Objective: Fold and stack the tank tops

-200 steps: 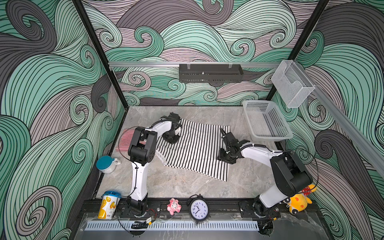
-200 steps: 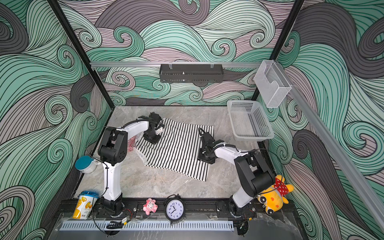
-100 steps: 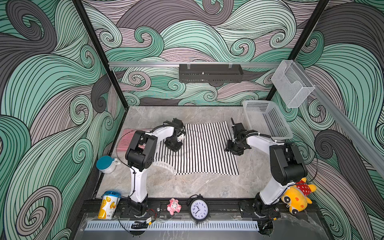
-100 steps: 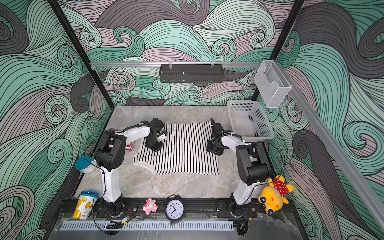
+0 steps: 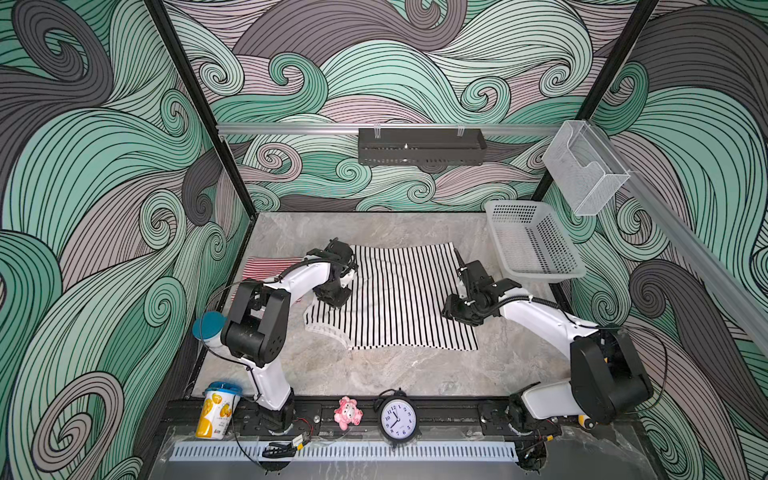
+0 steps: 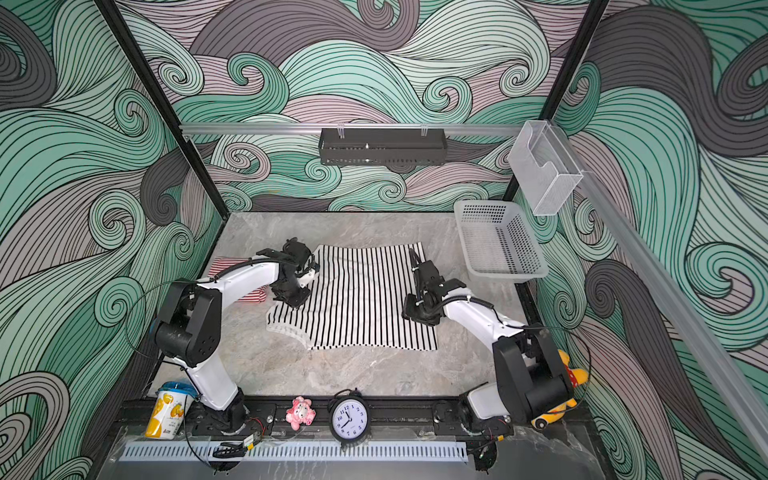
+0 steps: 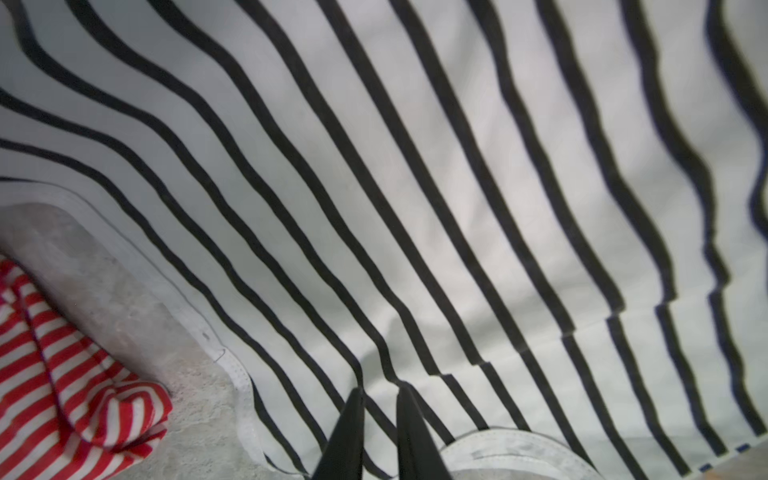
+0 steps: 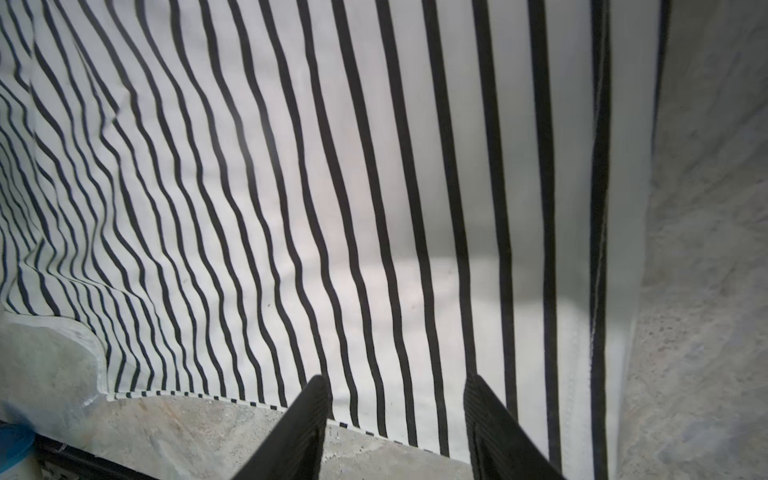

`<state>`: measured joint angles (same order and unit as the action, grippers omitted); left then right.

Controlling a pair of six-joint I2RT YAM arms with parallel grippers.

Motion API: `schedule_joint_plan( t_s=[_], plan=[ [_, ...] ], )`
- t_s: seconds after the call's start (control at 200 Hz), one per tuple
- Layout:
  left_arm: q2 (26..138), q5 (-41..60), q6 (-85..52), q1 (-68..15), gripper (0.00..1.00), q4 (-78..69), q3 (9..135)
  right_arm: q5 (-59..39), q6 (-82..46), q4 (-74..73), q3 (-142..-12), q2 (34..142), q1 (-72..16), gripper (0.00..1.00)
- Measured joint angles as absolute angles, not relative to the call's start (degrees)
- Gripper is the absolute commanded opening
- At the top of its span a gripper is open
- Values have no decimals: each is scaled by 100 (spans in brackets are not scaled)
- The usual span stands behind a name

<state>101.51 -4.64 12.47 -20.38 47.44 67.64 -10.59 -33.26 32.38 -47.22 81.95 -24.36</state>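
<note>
Two wrist cams: L shows red-striped top [image 7: 62,374], R just black-striped top [image 8: 332,187].

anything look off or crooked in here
The white basket sits askew at the back right: tilted, apparently leaning on the wall with its side past the table edge. The black-and-white tank top lies flat except its rumpled near-left corner.

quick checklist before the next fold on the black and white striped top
1. black-and-white tank top spread flat: ok, slight ripples.
2. left fingers pinching its armhole side: not ok, they stand slightly apart.
3. right fingers gripping its hem side: not ok, they stand apart.
4. red-and-white tank top clear of it: ok.
5. white basket clear of it: ok.
</note>
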Motion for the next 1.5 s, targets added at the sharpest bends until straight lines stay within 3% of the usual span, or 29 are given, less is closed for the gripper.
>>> schedule_joint_plan(
  t_s=[0.546,0.911,1.231,1.502],
  plan=[
    [10079,-401,1608,-1990,19,4683,5981,-867,-3695,3070,-3863,8051,-2506,55],
    [9900,-528,1903,-1979,22,4906,5946,-816,-3708,3074,-3599,7703,-2088,56],
    [8700,183,2021,-2023,32,5137,6062,-913,-3857,3492,-3548,6292,-2104,60],
    [8337,327,2071,-2751,34,4877,5605,-832,-3953,3905,-3026,5655,-1708,57]
  ],
)
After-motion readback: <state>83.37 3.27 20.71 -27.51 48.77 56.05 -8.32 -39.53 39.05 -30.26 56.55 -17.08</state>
